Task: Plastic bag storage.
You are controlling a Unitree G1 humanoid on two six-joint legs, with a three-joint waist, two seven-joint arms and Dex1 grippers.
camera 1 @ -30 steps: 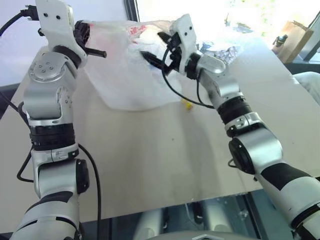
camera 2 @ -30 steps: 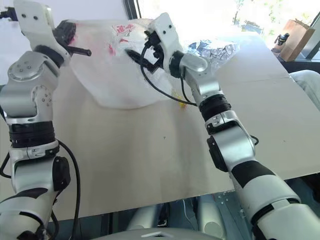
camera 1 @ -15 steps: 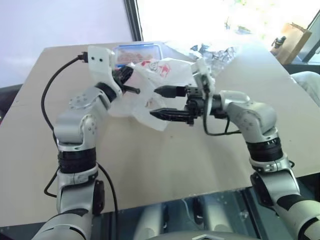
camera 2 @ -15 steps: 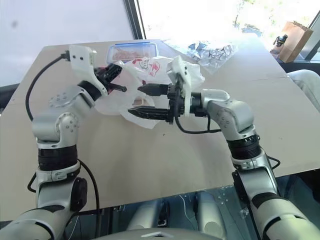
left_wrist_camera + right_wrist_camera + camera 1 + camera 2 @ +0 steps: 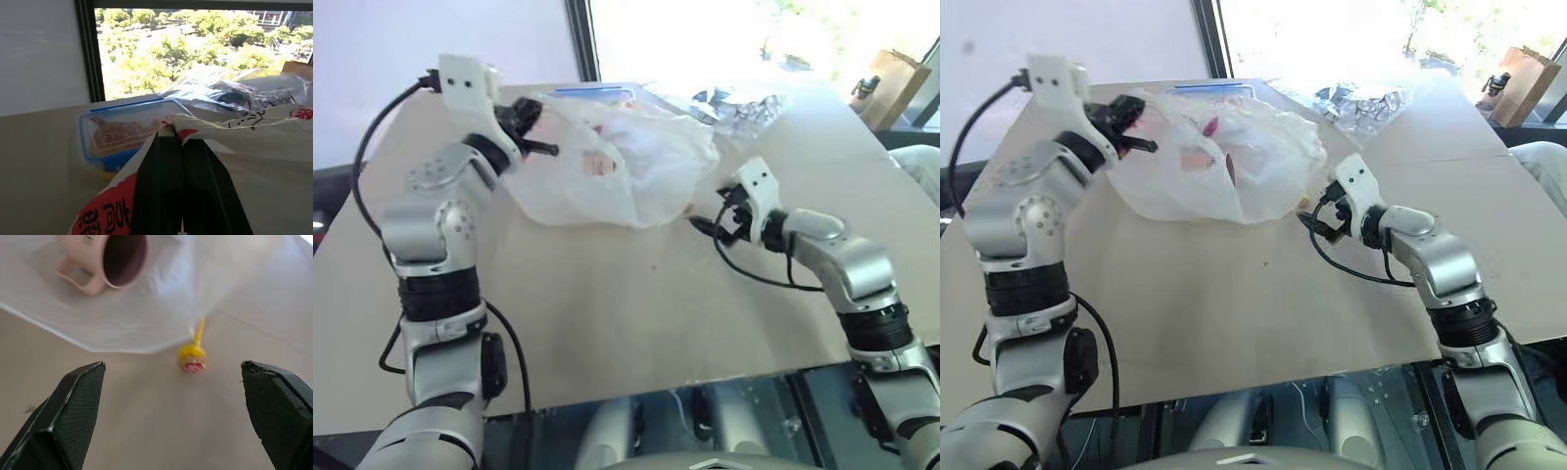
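The bag lies spread at the table's far middle, its left edge pinched in the closed left gripper. The right gripper (jaws wide, empty) sits just right of the bag's near-right edge, so nearer that loose side.

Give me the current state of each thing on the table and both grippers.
plastic bag: pinched at one edge, lifted, draped to the table
left gripper: fingers shut on the bag
right gripper: fingers wide open, empty
pink mug: behind the bag's film, tipped sideways
food box: lid on
yellow lollipop: lying loose
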